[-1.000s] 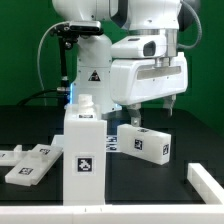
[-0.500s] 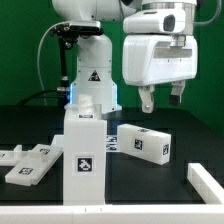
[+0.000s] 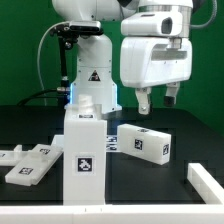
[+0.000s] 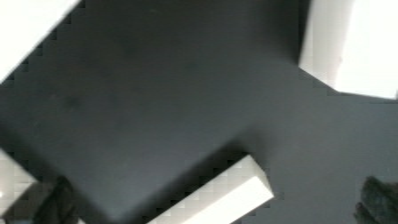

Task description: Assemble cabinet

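— Pieces of the cabinet sit apart on the black table. We see nothing joined yet, do we?

— No. We see a tall box standing upright near the front, with a tag facing us. Just beside it, toward the exterior view's right, a small block lies a bit turned. We think they do not touch.

— And the flat panel?

— It lies flat at the exterior view's left, apart from the tall box. One more white piece peeks in at the right edge. We cannot see all of it.

— Where is the gripper?

— High up. It looks to be over the small block and well clear of it. Its two fingers are spread wide, and we see nothing between them. It holds nothing.

— Why up there?

— We think it hangs high so it can pass over the parts without knocking the tall box down. Wide fingers are ready to go around a part.

— What does the wrist view show us?

— Mostly bare table, with white edges at the sides. We cannot tell which parts those are.

— Why do the tags face out?

— We guess so the cameras can find each part.

— What comes next, do we think?

— The small block looks nearest to the gripper, so we guess that one. The gripper has to come down straight and squeeze the block across its narrow side. If not, the block may slip or bump the tall box.
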Controlling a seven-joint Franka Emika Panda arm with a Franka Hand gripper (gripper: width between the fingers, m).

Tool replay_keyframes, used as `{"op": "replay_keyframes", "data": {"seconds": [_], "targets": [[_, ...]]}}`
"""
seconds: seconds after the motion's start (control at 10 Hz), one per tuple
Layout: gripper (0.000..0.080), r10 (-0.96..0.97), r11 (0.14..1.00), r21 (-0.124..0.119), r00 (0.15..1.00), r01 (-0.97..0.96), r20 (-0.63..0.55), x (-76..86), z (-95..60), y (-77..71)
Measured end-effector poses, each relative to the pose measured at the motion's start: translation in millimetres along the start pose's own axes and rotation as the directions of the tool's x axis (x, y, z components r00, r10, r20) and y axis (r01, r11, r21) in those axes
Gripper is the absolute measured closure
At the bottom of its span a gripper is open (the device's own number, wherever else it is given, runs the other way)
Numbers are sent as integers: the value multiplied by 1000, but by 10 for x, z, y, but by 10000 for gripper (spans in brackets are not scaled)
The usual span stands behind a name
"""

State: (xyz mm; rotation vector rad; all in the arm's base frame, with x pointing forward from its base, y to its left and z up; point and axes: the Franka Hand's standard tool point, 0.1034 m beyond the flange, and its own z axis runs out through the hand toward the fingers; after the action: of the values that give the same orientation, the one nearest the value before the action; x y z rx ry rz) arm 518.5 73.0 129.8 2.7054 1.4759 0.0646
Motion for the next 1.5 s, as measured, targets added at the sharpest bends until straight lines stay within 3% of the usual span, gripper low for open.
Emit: {"op": "replay_keyframes", "data": {"seconds": [0.1, 0.2, 0.5, 0.7, 1.2, 1.5], "targets": [[3, -108, 994, -18, 994, 108, 4, 23, -7, 101], [3, -150, 988, -31, 989, 150, -5, 56, -18, 112], [3, -160, 987, -27, 987, 160, -1, 31, 8, 112], [3, -282, 959, -34, 959, 283, 17, -21, 37, 206], [3, -188, 982, -32, 982, 188, 17, 16, 21, 230], [3, -384, 920, -63, 922, 387, 45, -100, 18, 397]]}}
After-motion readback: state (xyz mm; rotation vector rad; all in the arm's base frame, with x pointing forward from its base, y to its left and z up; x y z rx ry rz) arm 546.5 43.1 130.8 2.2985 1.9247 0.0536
